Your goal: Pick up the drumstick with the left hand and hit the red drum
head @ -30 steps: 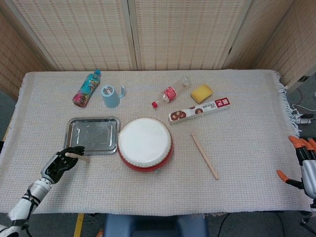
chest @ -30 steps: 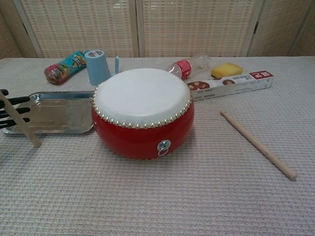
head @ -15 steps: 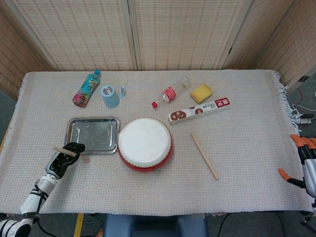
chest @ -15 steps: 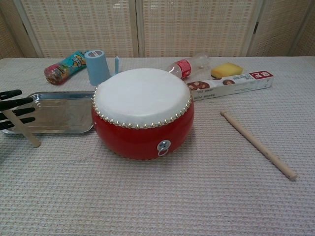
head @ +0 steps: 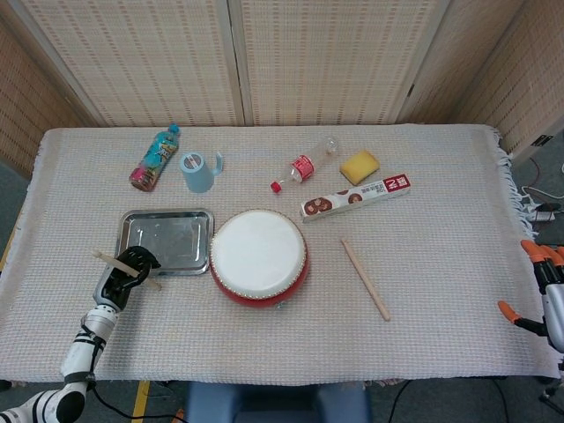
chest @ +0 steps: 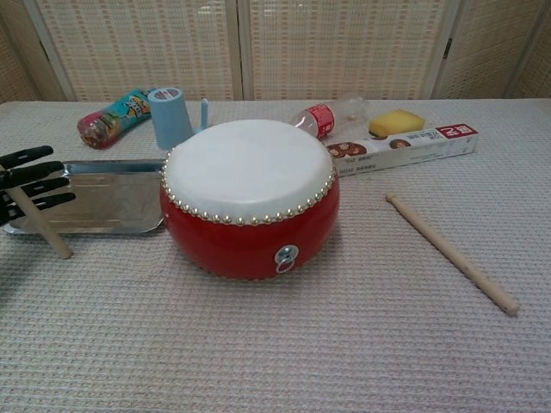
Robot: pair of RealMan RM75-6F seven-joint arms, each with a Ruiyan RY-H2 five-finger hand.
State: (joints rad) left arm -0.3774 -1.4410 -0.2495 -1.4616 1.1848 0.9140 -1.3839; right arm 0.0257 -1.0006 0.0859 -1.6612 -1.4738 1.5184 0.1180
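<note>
Probably a lab, cloth-covered table, woven folding screens, assorted test props

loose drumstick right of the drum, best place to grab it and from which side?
Take the drumstick around mid-shaft, from straight above, fingers closing across its width. It lies flat on the cloth, running from near the drum toward the front edge, with bare cloth on both sides, so a top approach looks unobstructed. The left hand already holds another stick, so this one would probably fall to the right hand.
</note>
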